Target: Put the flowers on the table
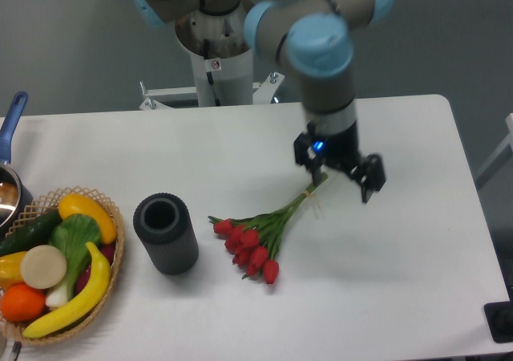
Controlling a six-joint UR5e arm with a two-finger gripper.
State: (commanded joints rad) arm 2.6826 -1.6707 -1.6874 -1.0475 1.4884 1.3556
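The flowers [255, 241], a bunch of red tulips with green leaves and long tied stems, lie flat on the white table [401, 241] near its middle. The blooms point to the lower left and the stem ends point to the upper right. My gripper [343, 180] hangs high above the table. Its jaws are spread wide apart. The left finger [315, 168] is well above the tip of the stems, and the right finger [370, 186] is off to the side of them. Nothing is held between the fingers.
A dark grey cylindrical vase [165, 233] stands left of the blooms. A wicker basket [117, 253] with a banana, an orange and vegetables sits at the front left edge. A pot with a blue handle [11, 120] is at the far left. The robot base [215, 60] is at the back.
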